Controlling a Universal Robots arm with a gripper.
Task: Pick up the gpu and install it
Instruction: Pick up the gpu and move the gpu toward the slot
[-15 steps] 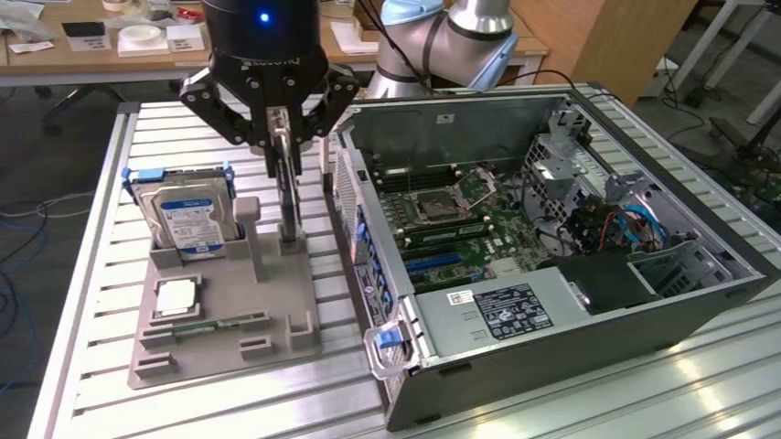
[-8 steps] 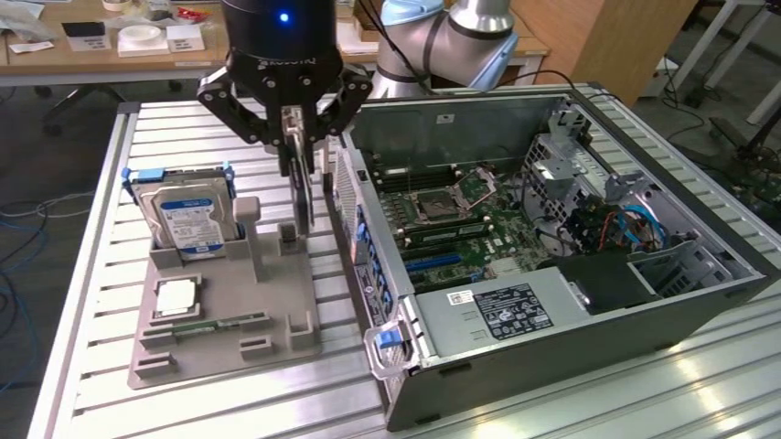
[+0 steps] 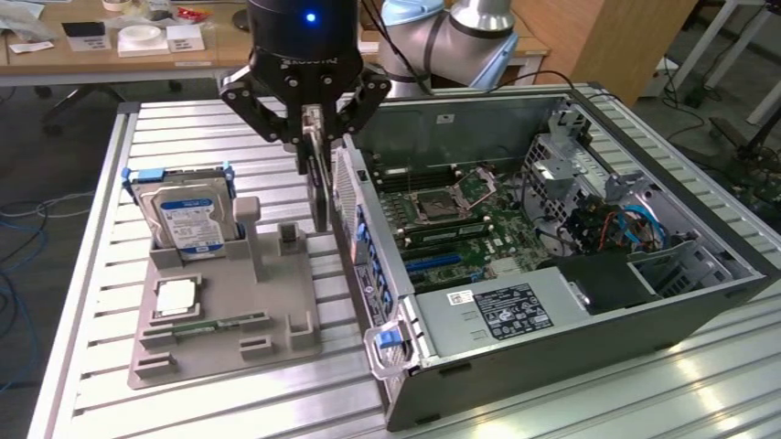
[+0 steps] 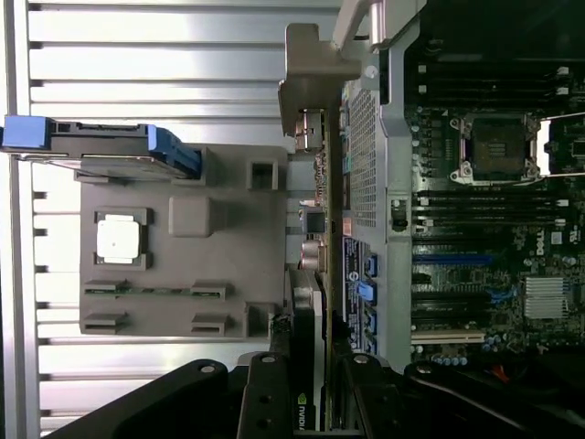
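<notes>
Hanging clamped in the pincer (image 3: 316, 137), the gpu (image 3: 320, 194) stands on edge.

White lettering runs across the black body of the gripper (image 3: 315, 137), upper middle of the exterior view. It stands upside down and seems to spell Robotiq. The hard drive (image 3: 189, 224), left of centre in that view, carries a blue and white label whose print is too small to read. On the computer case (image 3: 525, 375), lower centre, a black label (image 3: 507, 311) with white print and a small white sticker (image 3: 458, 296) lie side by side; neither can be read. In the wrist view, the gpu (image 4: 306, 302) bears a pale Nvidia eye logo with sideways letters, close to the gripper. The motherboard (image 4: 512, 274) shows a small white sideways Dell mark.
</notes>
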